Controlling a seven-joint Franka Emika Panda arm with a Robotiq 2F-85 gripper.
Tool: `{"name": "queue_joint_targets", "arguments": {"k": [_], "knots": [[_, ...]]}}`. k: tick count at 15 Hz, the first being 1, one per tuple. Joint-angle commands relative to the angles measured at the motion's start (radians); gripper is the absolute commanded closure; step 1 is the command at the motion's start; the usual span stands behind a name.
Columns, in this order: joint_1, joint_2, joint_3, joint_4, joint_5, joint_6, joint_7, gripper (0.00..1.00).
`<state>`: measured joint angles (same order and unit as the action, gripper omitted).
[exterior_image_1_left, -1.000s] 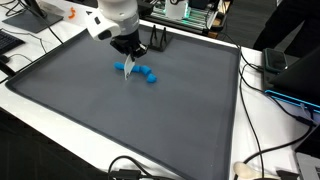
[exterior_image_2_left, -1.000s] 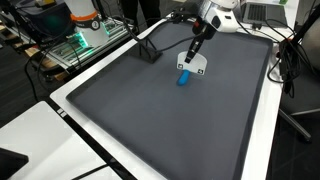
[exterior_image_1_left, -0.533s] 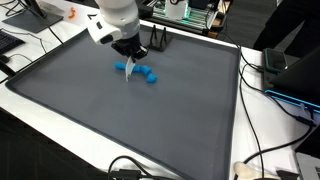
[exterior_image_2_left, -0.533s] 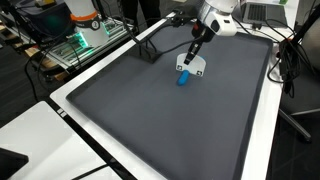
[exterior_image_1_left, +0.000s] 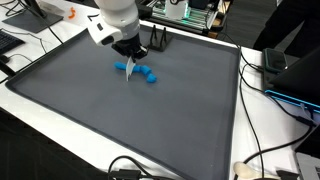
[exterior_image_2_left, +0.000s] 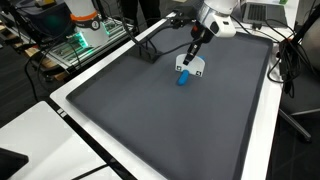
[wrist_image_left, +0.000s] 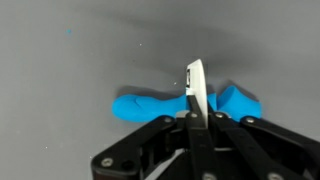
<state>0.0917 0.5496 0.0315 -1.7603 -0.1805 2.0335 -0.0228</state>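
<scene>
- Tool (wrist_image_left: 193, 116): my jaws are pressed together, pinching a thin white card (wrist_image_left: 195, 88) between the two pads. The wrist view shows the card edge-on and upright, rising straight out of the grip.
- White card, exterior check: in an exterior view the card (exterior_image_2_left: 198, 66) shows its flat face below my tool (exterior_image_2_left: 191, 57). Its lower edge is at or just above the mat; I cannot tell whether it touches.
- Blue piece (wrist_image_left: 150, 106): it lies flat on the mat, directly behind the card in the wrist view. One lobe extends to the left of the card and a shorter one to the right. I cannot tell whether card and piece touch.
- Blue piece, position: in both exterior views it sits just beside my tool, in the far half of the mat (exterior_image_1_left: 145, 74) (exterior_image_2_left: 183, 79).
- Mat (exterior_image_1_left: 110, 120): dark grey, covering most of the white worktop (exterior_image_1_left: 256, 125), which shows as a pale border around it.
- Surroundings: a black wire stand (exterior_image_2_left: 150, 50) sits at the mat's far edge, apart from the blue piece. Cables (exterior_image_1_left: 130, 168) lie at the worktop's near edge.
</scene>
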Motion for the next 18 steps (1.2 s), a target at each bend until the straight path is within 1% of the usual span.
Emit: {"name": "queue_joint_targets", "arguments": {"k": [1, 12, 18], "knots": [[-0.015, -0.014, 0.005, -0.084, 0.015, 0.012, -0.025, 0.99], [-0.014, -0.064, 0.009, -0.116, 0.018, -0.028, -0.041, 0.99], [-0.011, -0.094, 0.01, -0.116, 0.011, -0.092, -0.049, 0.99]]}}
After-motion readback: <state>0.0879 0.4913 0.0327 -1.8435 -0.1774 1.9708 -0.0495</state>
